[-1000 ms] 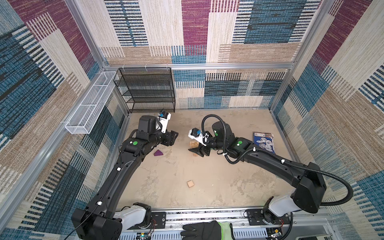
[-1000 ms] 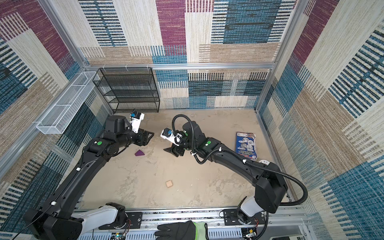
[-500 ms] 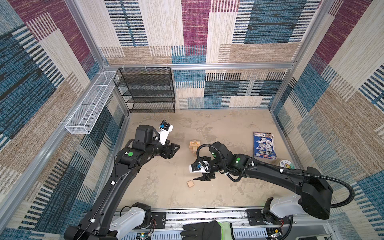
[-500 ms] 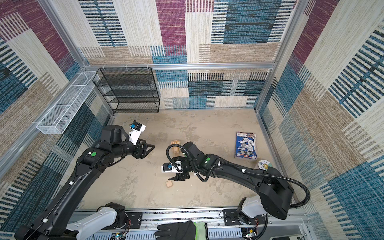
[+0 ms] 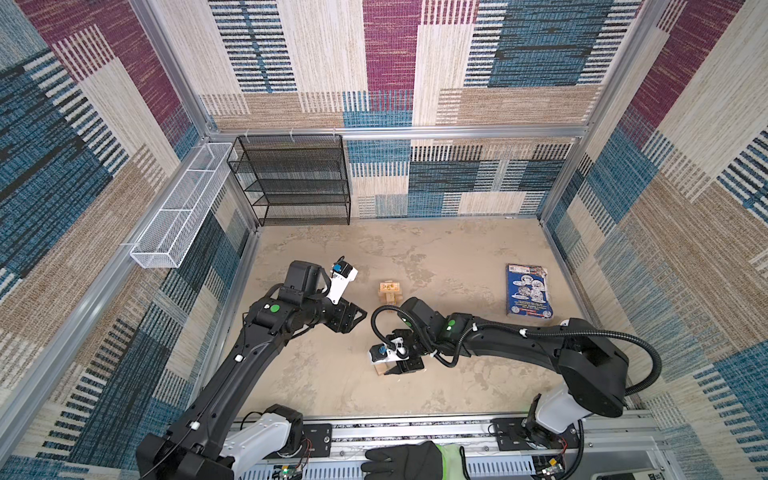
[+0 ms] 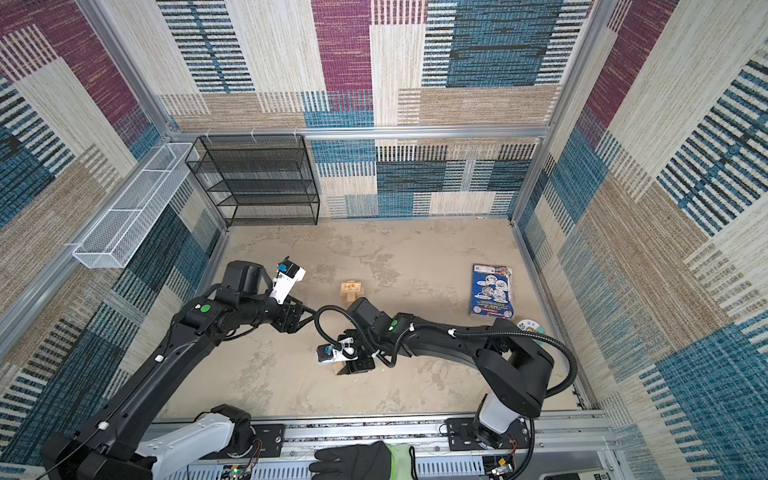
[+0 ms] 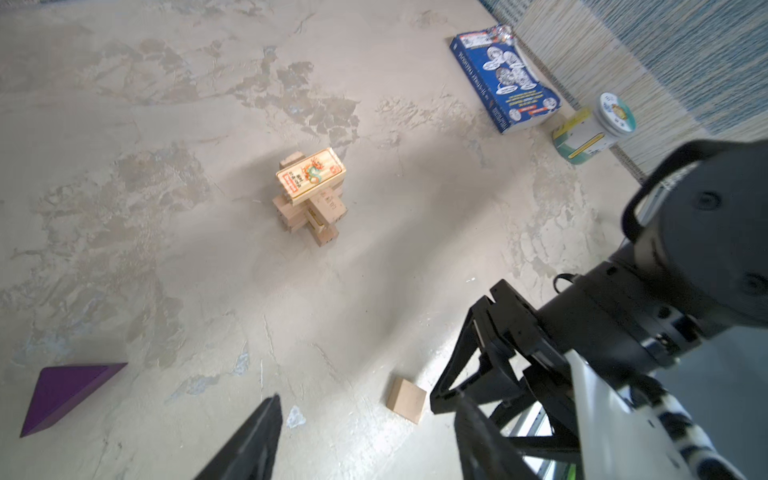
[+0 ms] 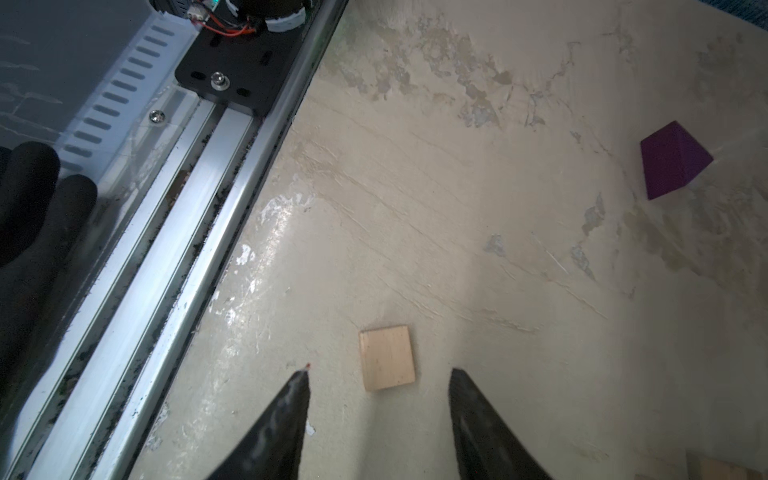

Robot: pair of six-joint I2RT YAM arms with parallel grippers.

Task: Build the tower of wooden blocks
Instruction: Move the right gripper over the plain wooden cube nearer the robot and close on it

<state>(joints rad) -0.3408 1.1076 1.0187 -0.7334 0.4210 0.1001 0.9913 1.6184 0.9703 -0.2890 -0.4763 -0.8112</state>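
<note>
Two spread tools, nothing pinched in either. Right tool (image 8: 380, 370) low over the surface (image 8: 457, 249), fingers (image 8: 282, 415) still above a loose pale cube (image 8: 387, 357), not yet around it. Left tool (image 5: 360, 318) aloft, jaws wide. Further back, mid-surface, the tower (image 7: 318, 218): pale blocks laid crosswise, upright, printed block (image 7: 311, 175) uppermost. Purple wedge (image 7: 66, 390) flat on the surface, well apart from tower and cube, hidden in both top views. Blue booklet (image 5: 528, 291) and jar (image 7: 594, 129) near the surface's right edge.
</note>
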